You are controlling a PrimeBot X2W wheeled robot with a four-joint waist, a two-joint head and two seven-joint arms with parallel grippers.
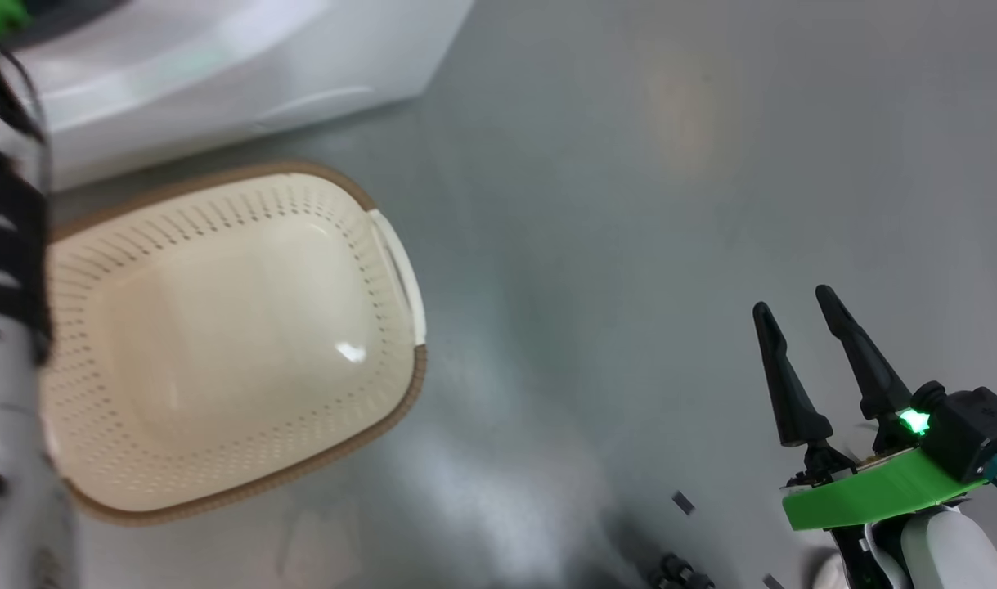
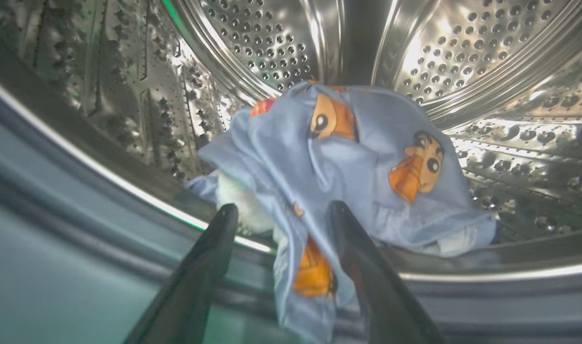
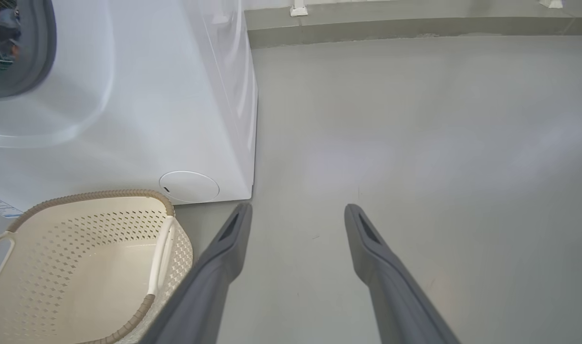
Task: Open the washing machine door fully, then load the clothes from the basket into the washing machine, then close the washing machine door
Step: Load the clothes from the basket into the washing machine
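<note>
Left wrist view: left gripper (image 2: 283, 208) released, clothes (image 2: 348, 162) spilling over the drum lip (image 2: 510, 273); right gripper (image 3: 298, 208) spread.

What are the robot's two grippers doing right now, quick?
Left gripper: open, fingers either side of the clothes, not pinching them.
Right gripper: open, holding nothing.

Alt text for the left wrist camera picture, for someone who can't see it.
Light blue clothes with orange cartoon prints lie heaped in the washing machine drum, one fold hanging over its front rim. The open left gripper straddles that fold.
</note>
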